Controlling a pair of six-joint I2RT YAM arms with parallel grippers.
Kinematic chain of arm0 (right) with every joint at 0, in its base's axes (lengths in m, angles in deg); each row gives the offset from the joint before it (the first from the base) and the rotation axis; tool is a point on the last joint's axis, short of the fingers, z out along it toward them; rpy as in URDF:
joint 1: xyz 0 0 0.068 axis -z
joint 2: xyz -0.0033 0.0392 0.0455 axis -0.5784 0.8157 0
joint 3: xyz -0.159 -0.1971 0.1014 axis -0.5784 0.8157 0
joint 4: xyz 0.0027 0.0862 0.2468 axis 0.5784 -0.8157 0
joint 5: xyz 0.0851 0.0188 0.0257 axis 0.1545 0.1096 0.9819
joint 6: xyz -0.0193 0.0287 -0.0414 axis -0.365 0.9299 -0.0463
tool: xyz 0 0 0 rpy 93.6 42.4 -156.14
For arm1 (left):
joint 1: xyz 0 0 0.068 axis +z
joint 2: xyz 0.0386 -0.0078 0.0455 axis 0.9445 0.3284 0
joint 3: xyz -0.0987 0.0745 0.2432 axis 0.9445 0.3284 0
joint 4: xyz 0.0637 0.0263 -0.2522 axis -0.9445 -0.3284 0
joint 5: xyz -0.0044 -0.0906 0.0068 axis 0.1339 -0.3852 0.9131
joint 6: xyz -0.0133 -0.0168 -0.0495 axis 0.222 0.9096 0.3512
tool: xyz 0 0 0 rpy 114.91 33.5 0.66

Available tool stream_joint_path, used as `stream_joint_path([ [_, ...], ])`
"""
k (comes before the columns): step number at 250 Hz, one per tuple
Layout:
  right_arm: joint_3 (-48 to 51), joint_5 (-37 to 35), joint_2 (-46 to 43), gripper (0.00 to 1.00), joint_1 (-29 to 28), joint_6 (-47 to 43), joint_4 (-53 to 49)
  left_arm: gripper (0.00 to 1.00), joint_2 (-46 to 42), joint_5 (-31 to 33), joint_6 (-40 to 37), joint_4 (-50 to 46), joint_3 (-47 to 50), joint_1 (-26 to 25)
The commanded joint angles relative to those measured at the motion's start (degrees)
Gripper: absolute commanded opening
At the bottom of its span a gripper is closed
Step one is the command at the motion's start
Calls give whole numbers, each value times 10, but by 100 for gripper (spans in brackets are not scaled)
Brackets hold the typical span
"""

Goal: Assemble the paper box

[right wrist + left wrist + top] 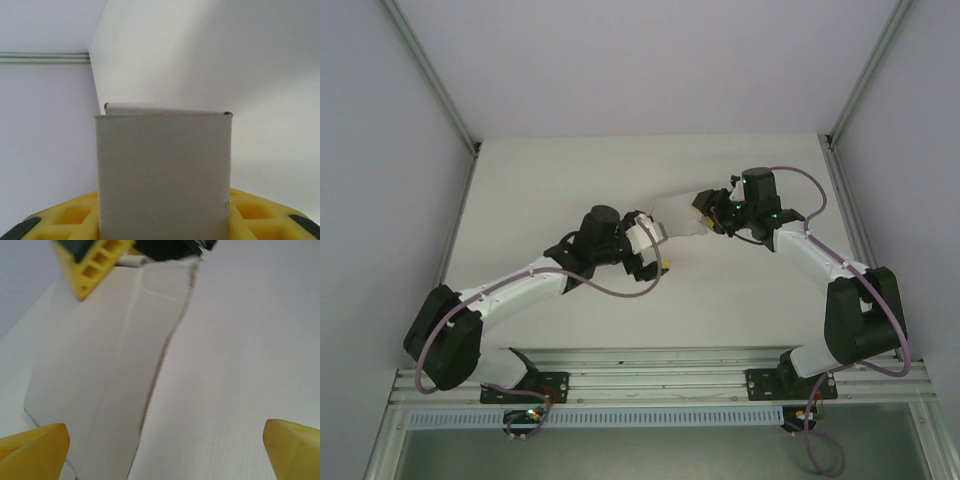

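Two fingers of the right gripper (165, 215) clamp one end of the paper box (164, 165), poised over the table (550, 180); the left gripper (164, 447) gapes beside its far end; shaping appears underway; next, a steady counter-grip.

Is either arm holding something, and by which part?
The right jaws pinch the paper box by one end; the left jaws stand open, gripping nothing.

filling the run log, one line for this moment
right pincer: shut on paper box | left pincer: open, facing box
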State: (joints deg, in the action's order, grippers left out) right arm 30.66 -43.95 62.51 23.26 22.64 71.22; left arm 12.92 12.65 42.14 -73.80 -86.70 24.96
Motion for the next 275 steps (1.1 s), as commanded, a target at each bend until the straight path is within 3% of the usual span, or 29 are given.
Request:
stream_joint_path([
  [1, -12, 74, -8, 38, 6, 53, -29, 100, 16, 97, -99, -7, -12, -21],
  [61, -31, 117, -3, 39, 7, 89, -91, 100, 54, 208, -127, 33, -22, -38],
  [117, -17, 135, 1, 39, 8, 123, -90, 95, 42, 242, -152, 139, 19, -44],
  [169, 19, 162, -4, 39, 8, 189, -9, 74, 46, 258, -172, 173, 30, -45],
  [196, 17, 165, -8, 41, 8, 185, -21, 60, 45, 264, -177, 193, 34, -46],
  [211, 22, 169, -11, 41, 8, 191, -13, 57, 45, 264, -183, 192, 34, -46],
  [258, 30, 175, -15, 52, 8, 191, 2, 47, 40, 258, -185, 184, 33, -46],
  [267, 34, 176, -16, 58, 8, 198, 14, 46, 38, 254, -183, 177, 33, -46],
  [275, 44, 176, -17, 71, 8, 210, 38, 46, 35, 249, -180, 168, 33, -46],
])
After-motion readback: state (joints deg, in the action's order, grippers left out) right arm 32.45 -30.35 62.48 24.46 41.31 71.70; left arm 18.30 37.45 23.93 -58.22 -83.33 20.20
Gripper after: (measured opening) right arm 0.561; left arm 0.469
